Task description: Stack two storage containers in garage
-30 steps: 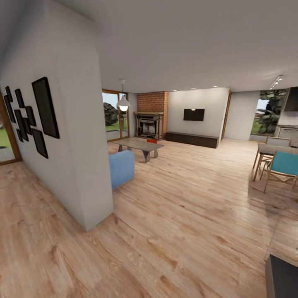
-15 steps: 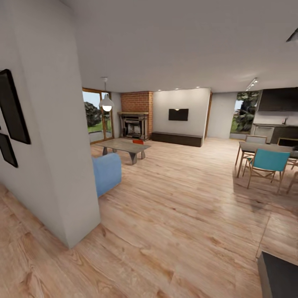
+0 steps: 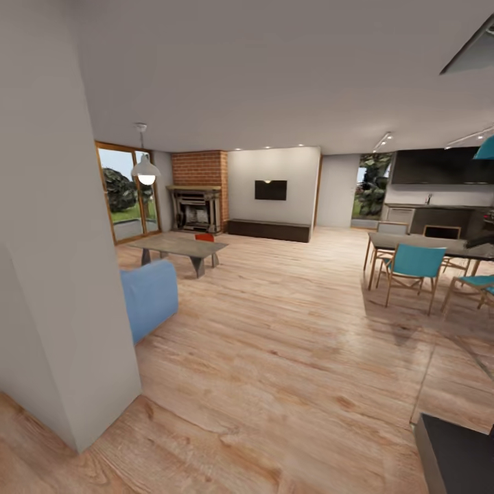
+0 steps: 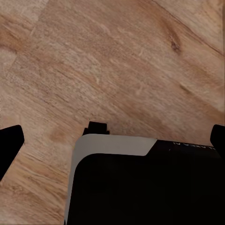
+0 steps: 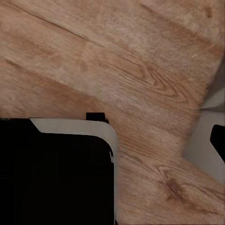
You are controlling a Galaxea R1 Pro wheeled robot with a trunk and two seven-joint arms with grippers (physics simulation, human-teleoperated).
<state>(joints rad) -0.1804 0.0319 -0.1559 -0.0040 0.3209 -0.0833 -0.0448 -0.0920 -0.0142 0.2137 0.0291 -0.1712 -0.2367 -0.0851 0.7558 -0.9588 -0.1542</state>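
Observation:
Far across the living room, a small orange-red storage container (image 3: 204, 237) peeks out behind the low grey coffee table (image 3: 180, 245), near the brick fireplace (image 3: 197, 192); only its top shows. In the left wrist view my left gripper (image 4: 112, 140) is open, its dark fingertips (image 4: 10, 143) at the picture's edges, with wood planks and the robot's black base (image 4: 140, 187) beneath. The right gripper (image 5: 112, 140) is open over planks too, one fingertip (image 5: 218, 140) visible and nothing held.
A white wall corner (image 3: 62, 274) stands close on the left, with a blue sofa end (image 3: 149, 296) behind it. A dining table (image 3: 425, 245) with teal chairs (image 3: 410, 267) is at right. A black TV (image 3: 270, 190) hangs above a long low cabinet (image 3: 269, 230). Wide plank floor lies between.
The whole head view has shifted: the wall with black frames slid off to the left, and the dining area and kitchen came further into view. No object has moved.

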